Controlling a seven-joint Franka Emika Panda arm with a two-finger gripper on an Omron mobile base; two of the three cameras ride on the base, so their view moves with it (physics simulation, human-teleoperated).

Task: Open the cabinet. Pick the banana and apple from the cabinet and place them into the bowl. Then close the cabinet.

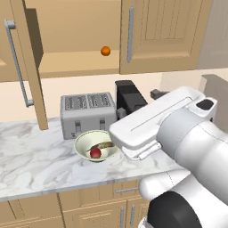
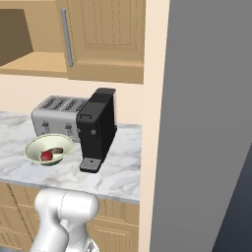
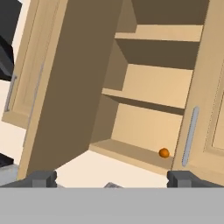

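Holding red apple (image 1: 95,153) and banana (image 1: 105,145), cream bowl (image 1: 83,141).

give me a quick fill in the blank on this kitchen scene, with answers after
1. The apple and banana lie in the ____.
2. The cabinet's left door stands ____.
3. On the cabinet's bottom shelf sits an ____ ball.
4. The toaster stands right behind the ____.

Answers: bowl; open; orange; bowl
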